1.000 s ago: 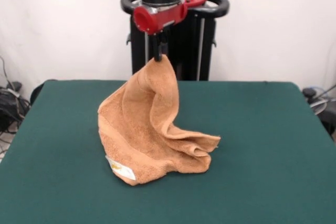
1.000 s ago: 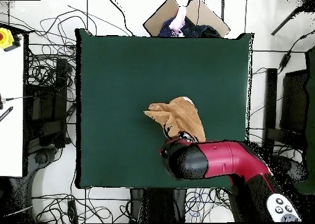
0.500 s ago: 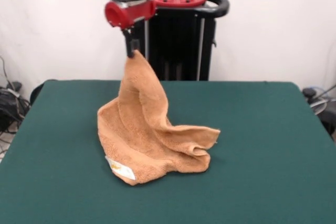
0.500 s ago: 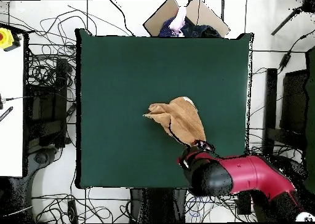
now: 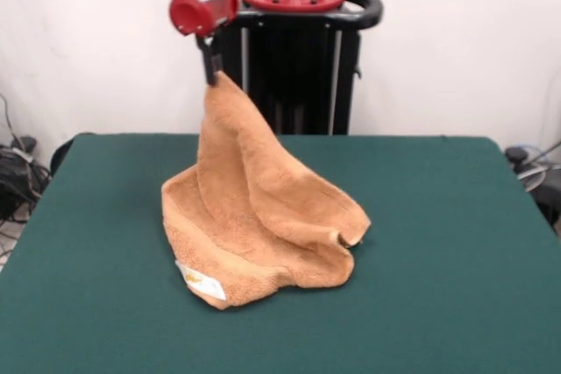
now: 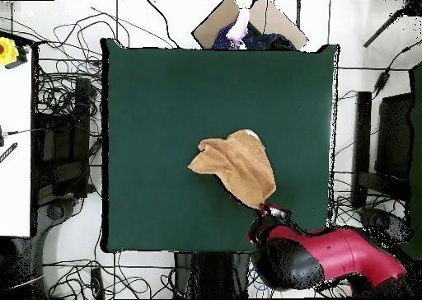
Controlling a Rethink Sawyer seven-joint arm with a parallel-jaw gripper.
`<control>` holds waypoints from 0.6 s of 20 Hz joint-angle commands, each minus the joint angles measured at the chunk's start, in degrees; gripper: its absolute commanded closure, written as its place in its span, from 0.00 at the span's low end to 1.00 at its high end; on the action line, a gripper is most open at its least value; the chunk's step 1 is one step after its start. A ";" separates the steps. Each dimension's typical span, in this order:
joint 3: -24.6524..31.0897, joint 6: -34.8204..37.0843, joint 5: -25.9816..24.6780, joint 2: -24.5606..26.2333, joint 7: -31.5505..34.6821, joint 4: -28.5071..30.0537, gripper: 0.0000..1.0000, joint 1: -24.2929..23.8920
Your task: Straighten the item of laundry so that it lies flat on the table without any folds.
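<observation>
The orange-tan towel (image 5: 254,216) sits crumpled in the middle of the green table (image 5: 456,260), with one corner pulled up into a peak. Its white label (image 5: 202,282) lies at the near left edge. My gripper (image 5: 211,73) is shut on that raised corner, high above the table's far side, left of the pedestal. In the overhead view the towel (image 6: 239,166) stretches toward the bottom right, where the gripper (image 6: 265,208) holds its corner near the table's bottom edge (image 6: 165,249).
The black pedestal (image 5: 302,67) stands behind the table. Cables lie on the floor around the table (image 6: 62,107). A cardboard box with cloth (image 6: 247,25) sits beyond the top edge in the overhead view.
My gripper has moved left in the front view, toward the robot's side of the table, drawing the towel's corner along and stretching the cloth out. The lower folds shifted.
</observation>
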 commanded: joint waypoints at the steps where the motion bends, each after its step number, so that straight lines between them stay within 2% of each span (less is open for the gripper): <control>1: 9.69 -3.44 -5.68 -0.50 -7.29 10.22 1.00 0.78; 7: 11.26 -5.89 -8.82 -2.55 -4.11 15.63 1.00 2.87; 12: 6.41 -6.66 -17.90 -0.20 1.63 18.23 1.00 6.36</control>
